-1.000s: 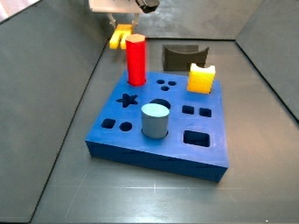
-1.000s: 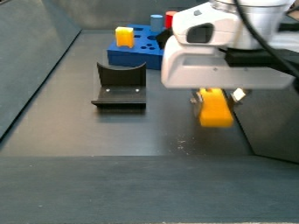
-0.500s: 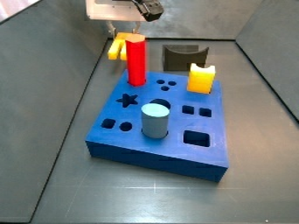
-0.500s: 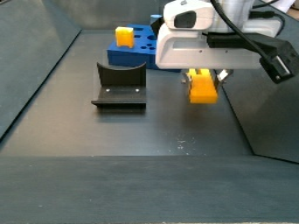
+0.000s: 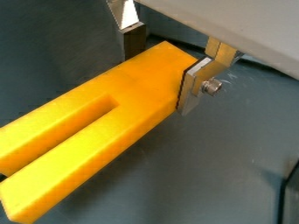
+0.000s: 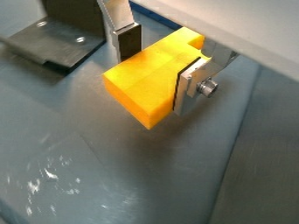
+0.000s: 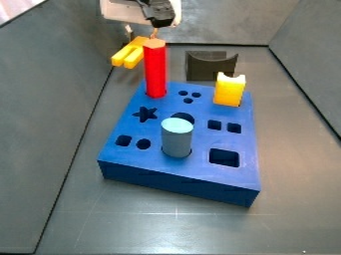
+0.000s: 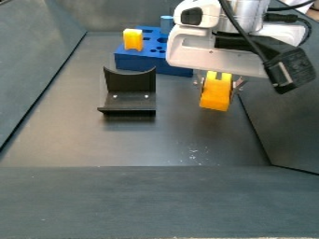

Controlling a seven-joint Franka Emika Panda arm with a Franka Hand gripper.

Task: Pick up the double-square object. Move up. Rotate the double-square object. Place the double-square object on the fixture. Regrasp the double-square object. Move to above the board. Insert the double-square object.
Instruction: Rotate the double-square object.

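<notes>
The double-square object [image 5: 103, 115] is a long yellow bar with a slot splitting one end into two prongs. My gripper [image 5: 163, 59] is shut on its solid end, a silver finger [image 5: 197, 80] flat against each side. In a side view the double-square object [image 7: 130, 53] hangs in the air behind the board's far left corner, above the floor. The blue board [image 7: 186, 149] lies in the middle of the bin. The dark fixture [image 8: 127, 91] stands on the floor to the left of the gripper [image 8: 218, 77], apart from the bar [image 8: 217, 92].
On the board stand a red peg [image 7: 155, 69], a short yellow notched peg [image 7: 230, 90] and a grey-blue cylinder [image 7: 177, 136]. Star, round and square holes show in its top. Grey bin walls [image 7: 80, 60] rise close on both sides.
The gripper has moved sideways with the bar off the floor. The bar has turned a little around the vertical.
</notes>
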